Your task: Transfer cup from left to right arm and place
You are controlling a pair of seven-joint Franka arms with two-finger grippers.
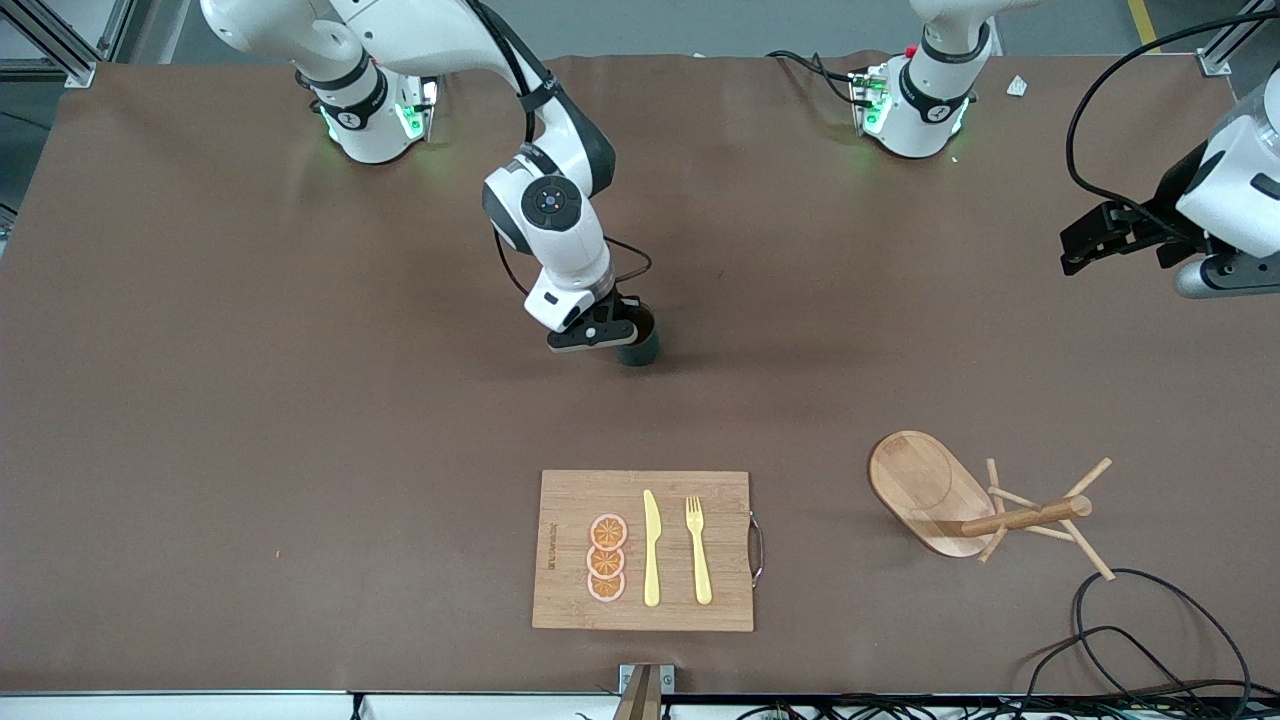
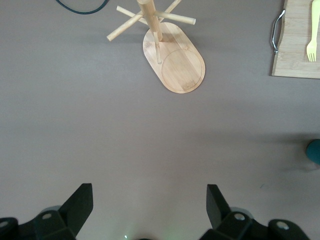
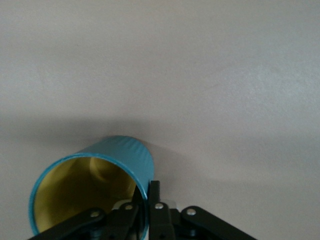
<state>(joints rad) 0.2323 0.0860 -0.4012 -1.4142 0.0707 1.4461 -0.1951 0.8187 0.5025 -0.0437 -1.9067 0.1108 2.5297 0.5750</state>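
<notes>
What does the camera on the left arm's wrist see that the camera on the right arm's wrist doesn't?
Only the left wrist view shows the wooden peg rack, a corner of the cutting board with a yellow fork, and the open left gripper over bare table.

Only the right wrist view shows the right gripper pinching the cup's rim, and its yellowish inside.

Both show the brown table and the teal cup, though the left wrist view catches only a sliver of it at the edge.

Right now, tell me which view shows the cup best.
The right wrist view: the cup is large at the lower left, open mouth and yellowish inside visible, its rim pinched by the right gripper. The front view shows it small, partly hidden under that gripper. The left wrist view catches only a teal sliver at the frame edge.
</notes>
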